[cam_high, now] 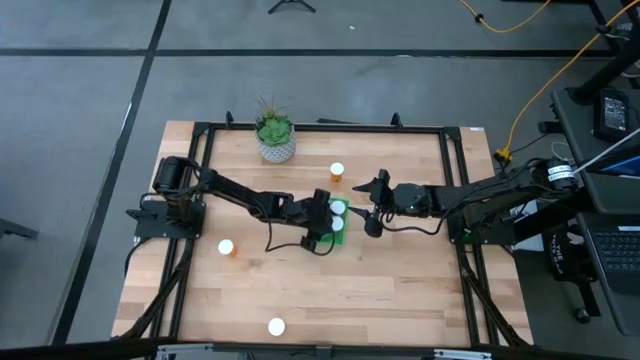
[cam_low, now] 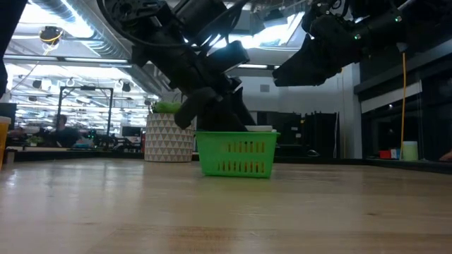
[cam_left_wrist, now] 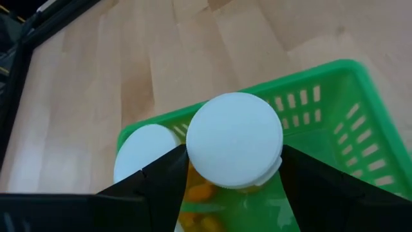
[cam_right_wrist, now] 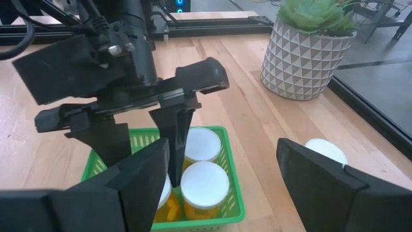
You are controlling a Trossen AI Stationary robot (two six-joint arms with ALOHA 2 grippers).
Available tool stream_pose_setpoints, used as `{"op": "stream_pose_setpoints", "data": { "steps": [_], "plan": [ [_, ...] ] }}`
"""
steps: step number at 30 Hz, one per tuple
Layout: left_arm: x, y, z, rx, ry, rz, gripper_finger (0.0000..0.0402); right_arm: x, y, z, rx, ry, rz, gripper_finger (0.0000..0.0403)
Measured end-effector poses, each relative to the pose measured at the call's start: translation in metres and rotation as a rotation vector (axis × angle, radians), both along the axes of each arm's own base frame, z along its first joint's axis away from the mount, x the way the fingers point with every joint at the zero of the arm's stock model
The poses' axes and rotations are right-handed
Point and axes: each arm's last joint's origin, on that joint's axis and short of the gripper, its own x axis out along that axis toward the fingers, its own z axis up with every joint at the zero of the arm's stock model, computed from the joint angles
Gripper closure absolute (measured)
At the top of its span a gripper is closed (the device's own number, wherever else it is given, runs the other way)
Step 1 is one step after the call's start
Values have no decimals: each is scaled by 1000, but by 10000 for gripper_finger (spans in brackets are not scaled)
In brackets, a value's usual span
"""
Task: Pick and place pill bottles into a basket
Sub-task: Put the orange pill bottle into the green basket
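The left gripper [cam_left_wrist: 235, 187] hangs over the green basket [cam_left_wrist: 335, 96], fingers closed on a pill bottle [cam_left_wrist: 235, 142]. Two bottles already stand inside. Judgement: lower into the free space, then release. The right gripper [cam_right_wrist: 222, 174] waits beside the basket, open and empty. Three bottles remain on the table [cam_high: 400, 290].

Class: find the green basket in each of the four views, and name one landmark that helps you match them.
High view: the basket at table centre, mostly under the left pincer.
Low view: centre, on the tabletop.
Left wrist view: below the held bottle.
Right wrist view: bottom centre, holding bottles.
Shared landmark: the white patterned pot, seen in all but the left wrist view.
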Motion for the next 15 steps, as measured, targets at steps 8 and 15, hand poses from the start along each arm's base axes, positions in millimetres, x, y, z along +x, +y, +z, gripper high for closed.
{"op": "stream_pose_setpoints", "data": {
  "steps": [8, 15],
  "plan": [
    [0, -4, 0, 7, -1, -6, 169, 0, 0, 0, 0, 0, 0, 111],
    [0, -3, 0, 22, -2, 14, 167, 0, 0, 0, 1, 0, 0, 111]
  ]
}}
